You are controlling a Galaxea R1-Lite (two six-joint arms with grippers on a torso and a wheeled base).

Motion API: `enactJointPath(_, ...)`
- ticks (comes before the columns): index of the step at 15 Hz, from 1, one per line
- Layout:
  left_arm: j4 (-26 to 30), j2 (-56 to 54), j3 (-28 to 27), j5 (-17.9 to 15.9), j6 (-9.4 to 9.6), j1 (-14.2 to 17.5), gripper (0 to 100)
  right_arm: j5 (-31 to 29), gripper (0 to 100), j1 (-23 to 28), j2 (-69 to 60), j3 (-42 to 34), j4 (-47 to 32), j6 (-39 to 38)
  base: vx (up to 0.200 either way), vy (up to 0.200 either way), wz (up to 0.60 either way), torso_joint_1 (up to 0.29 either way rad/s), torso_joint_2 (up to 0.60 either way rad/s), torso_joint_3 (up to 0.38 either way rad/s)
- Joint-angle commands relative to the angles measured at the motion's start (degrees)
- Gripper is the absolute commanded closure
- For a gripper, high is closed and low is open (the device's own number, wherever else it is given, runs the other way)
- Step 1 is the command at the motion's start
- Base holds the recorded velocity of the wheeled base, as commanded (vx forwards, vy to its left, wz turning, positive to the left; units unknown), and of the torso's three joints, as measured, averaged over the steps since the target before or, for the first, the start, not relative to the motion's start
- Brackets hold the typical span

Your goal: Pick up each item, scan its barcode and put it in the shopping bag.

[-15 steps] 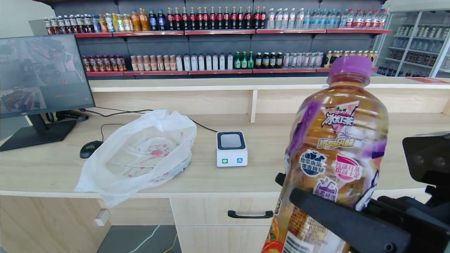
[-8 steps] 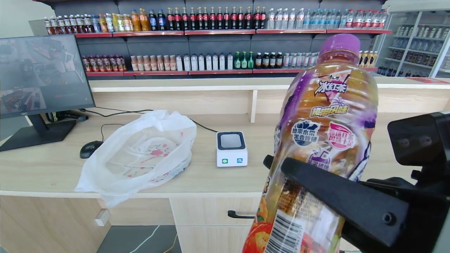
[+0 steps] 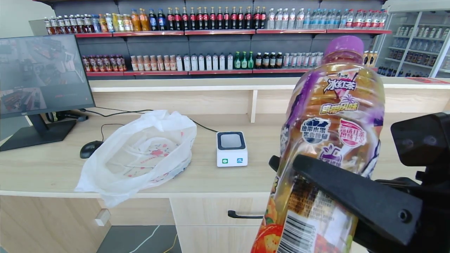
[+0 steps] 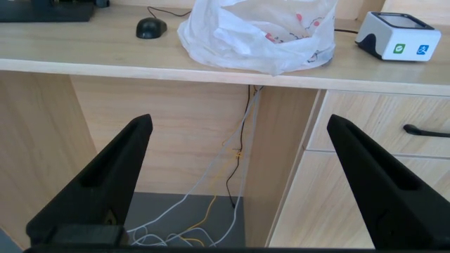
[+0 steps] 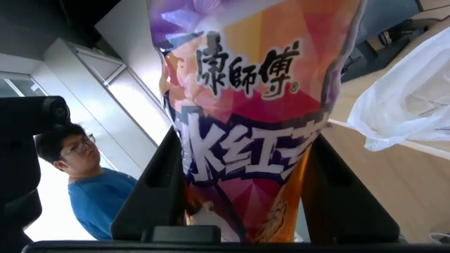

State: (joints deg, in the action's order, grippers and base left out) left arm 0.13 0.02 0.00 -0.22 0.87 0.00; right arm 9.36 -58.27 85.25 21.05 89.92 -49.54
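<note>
A drink bottle with a purple cap and an orange and purple label stands upright in the air at the right, close to the head camera. My right gripper is shut on its lower half, with a barcode showing below the fingers. In the right wrist view the bottle sits between the two fingers of that gripper. A white shopping bag lies open on the wooden counter, with a white scanner just right of it. My left gripper hangs open and empty below the counter's front edge.
A monitor and a black mouse are on the counter's left end. A drawer handle sits under the counter edge. Cables hang in the gap below. Shelves of bottles line the back wall.
The right gripper lifted the bottle and shifted it slightly left, then a little back to the right. The barcode on its lower label has come into view.
</note>
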Motion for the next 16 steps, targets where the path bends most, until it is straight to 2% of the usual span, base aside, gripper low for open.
enactJointPath(1, 0.0, 0.0, 0.0, 0.0, 0.01, 0.0, 0, 0.0, 100, 0.0, 0.1, 0.0, 0.1, 0.0, 0.000, 0.000, 0.00, 0.000, 0.00, 0.000)
enactJointPath(12, 0.0, 0.0, 0.0, 0.0, -0.07, 0.0, 0, -0.1, 100, 0.5, 0.1, -1.6, 0.1, 0.7, 0.000, 0.000, 0.00, 0.000, 0.00, 0.000)
enactJointPath(16, 0.0, 0.0, 0.0, 0.0, 0.01, 0.0, 0, -0.2, 100, 3.0, 1.3, -3.1, 0.1, 6.1, 0.000, 0.000, 0.00, 0.000, 0.00, 0.000)
